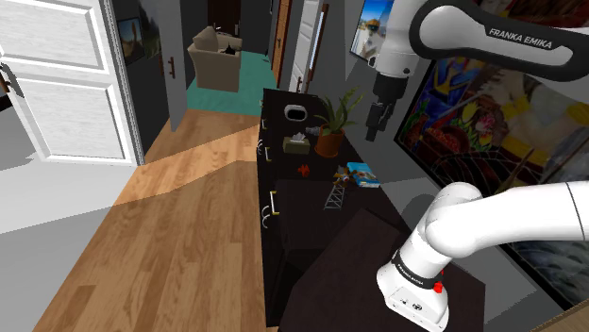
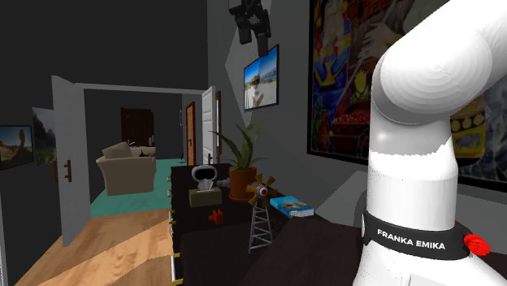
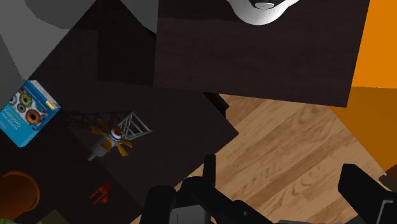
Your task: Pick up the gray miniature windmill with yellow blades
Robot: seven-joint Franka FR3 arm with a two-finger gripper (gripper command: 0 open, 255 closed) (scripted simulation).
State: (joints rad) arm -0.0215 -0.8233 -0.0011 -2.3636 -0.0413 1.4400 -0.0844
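Note:
The miniature windmill [image 1: 335, 195] is a grey lattice tower with yellow blades, upright on the dark cabinet top [image 1: 307, 212]. In the second exterior view the windmill [image 2: 260, 216] stands near the cabinet's front, its blades beside the blue box. My gripper [image 1: 375, 121] hangs high above the cabinet, well clear of everything, near the wall pictures [image 2: 250, 20]. In the wrist view the windmill [image 3: 118, 133] lies far below and off to the side of my gripper [image 3: 286, 184]. The black fingers [image 3: 208, 170] stand apart with nothing between them.
A blue box [image 1: 362, 174], potted plant [image 1: 330, 130], tissue box [image 1: 295, 144], small red object [image 1: 304, 170] and a white gadget [image 1: 295, 113] share the cabinet. My stand [image 1: 378, 273] sits at its near end. Wood floor [image 1: 179, 217] lies beside it.

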